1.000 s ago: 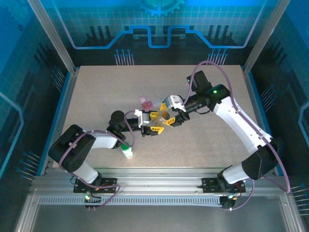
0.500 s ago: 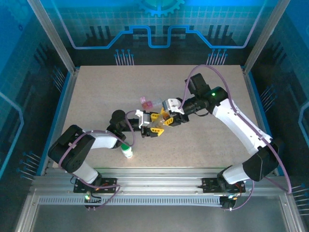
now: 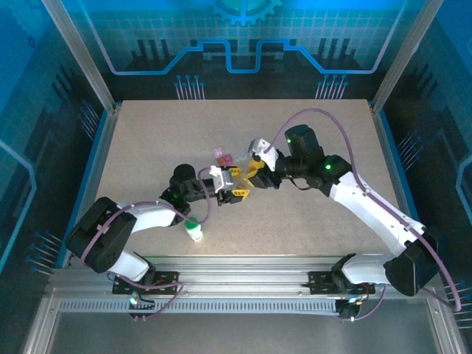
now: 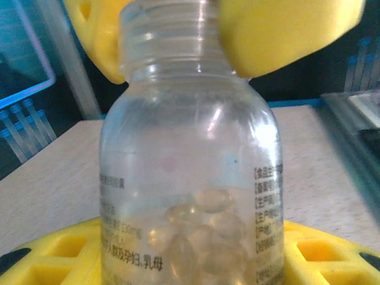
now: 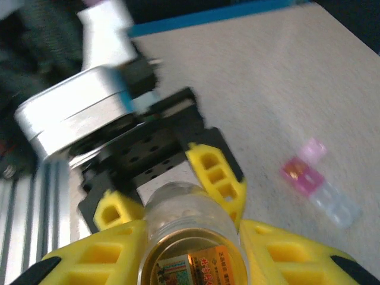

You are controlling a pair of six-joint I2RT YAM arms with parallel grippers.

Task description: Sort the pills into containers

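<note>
Your left hand (image 3: 236, 192) pinched the bottle (image 4: 190, 178) low; your right hand (image 5: 190, 252) pinched its neck, pink vial (image 3: 223, 156) nearby.

White arms (image 3: 366, 200) with black joints, looping purple cables (image 3: 324, 113), green lights (image 3: 327, 166) and yellow honeycombed claw fingers (image 5: 217, 172)

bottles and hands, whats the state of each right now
clear bottle: capped, capsules inside
left hand: shut on clear bottle body
right hand: shut on clear bottle neck
white bottle: green cap on, resting on table
pink vial: lying on table, free
</note>
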